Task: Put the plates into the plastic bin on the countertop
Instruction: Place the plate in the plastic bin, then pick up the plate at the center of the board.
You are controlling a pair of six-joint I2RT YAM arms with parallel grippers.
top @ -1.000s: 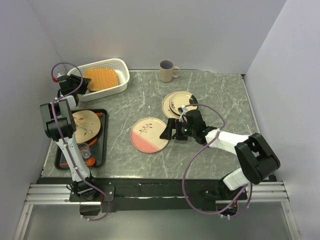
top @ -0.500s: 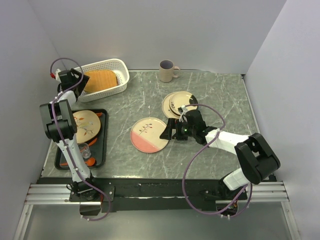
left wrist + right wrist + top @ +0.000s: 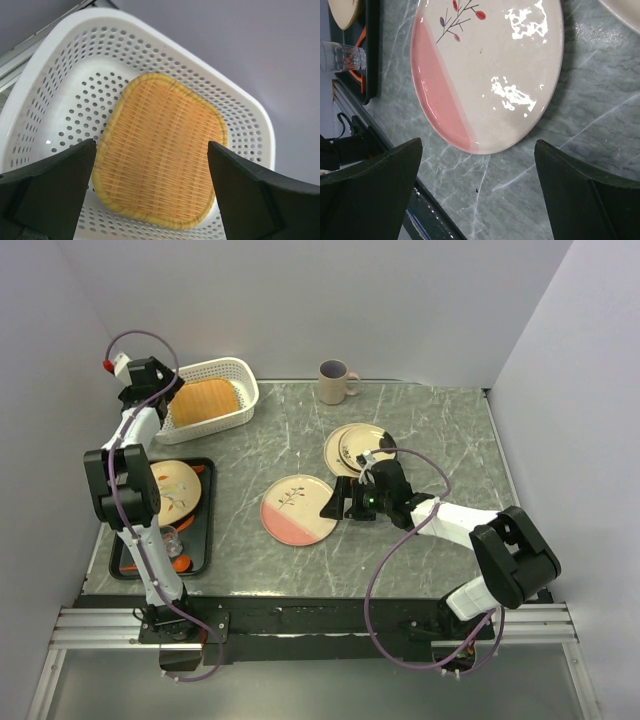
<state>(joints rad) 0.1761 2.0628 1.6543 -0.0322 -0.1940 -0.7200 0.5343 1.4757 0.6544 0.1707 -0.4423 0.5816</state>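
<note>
Left end effector (image 3: 148,378) is hovering spread over orange plate (image 3: 160,125) lying in bin (image 3: 240,375); right end effector (image 3: 479,145) is sitting spread at pink plate (image 3: 485,65), probably needing a rim pinch next.

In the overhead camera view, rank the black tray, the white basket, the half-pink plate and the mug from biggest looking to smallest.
1. black tray, though it is partly hidden, so its lead over the basket is only rough
2. white basket
3. half-pink plate
4. mug, clearly the smallest
</note>
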